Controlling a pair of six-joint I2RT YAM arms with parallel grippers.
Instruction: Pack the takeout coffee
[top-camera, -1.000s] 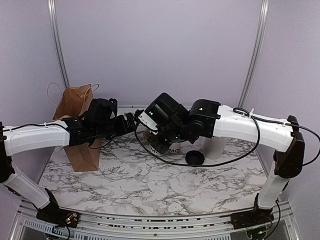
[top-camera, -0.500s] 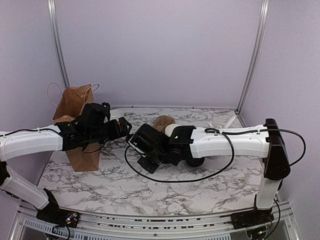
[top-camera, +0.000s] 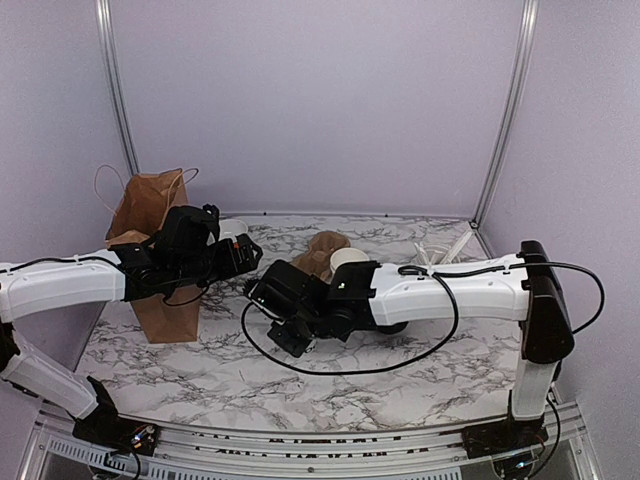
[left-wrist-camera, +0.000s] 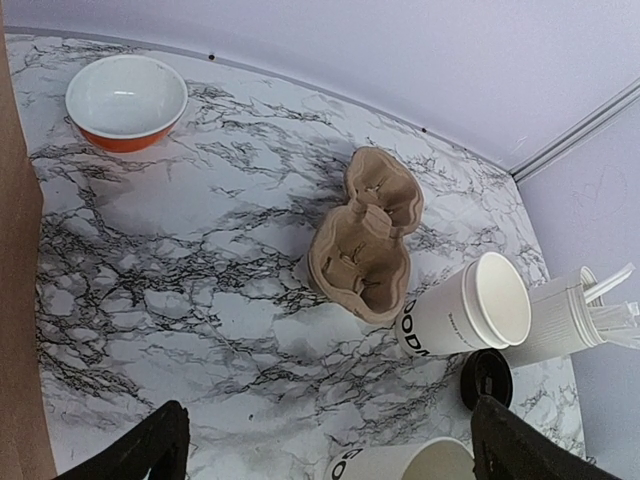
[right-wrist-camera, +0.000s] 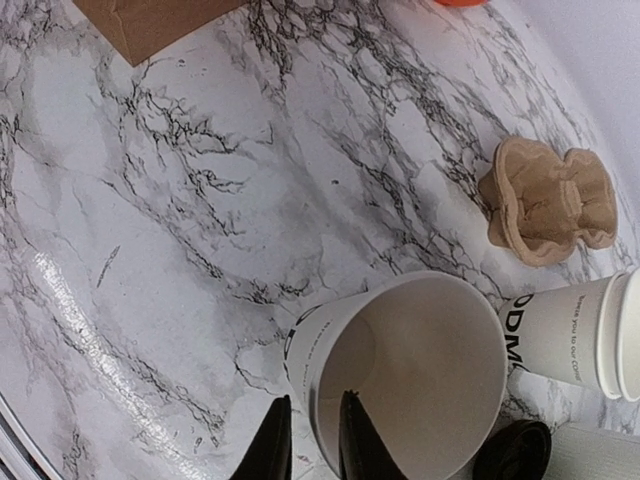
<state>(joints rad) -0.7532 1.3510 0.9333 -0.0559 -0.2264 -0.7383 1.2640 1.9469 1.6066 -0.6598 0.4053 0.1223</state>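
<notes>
While the paper cup (right-wrist-camera: 420, 370) points mouth-up, long axis near vertical like the nested stack (right-wrist-camera: 570, 335) beside it, the right end effector (right-wrist-camera: 312, 440) pinches its near rim, one finger inside. Its black lid (right-wrist-camera: 515, 450) lies flat on the marble surface (right-wrist-camera: 150, 200) just beside. Near the paper bag (top-camera: 145, 210), the left end effector (left-wrist-camera: 325, 430) hangs spread wide, empty.

One brown paper bag (top-camera: 145, 205), one orange bowl (left-wrist-camera: 125, 100), one pulp cup carrier (left-wrist-camera: 365, 235), one loose white cup (right-wrist-camera: 410, 370), one nested stack of cups (left-wrist-camera: 470, 310), how many within unclear, one black lid (left-wrist-camera: 487, 378), and one cylinder of utensils (left-wrist-camera: 560, 320).
</notes>
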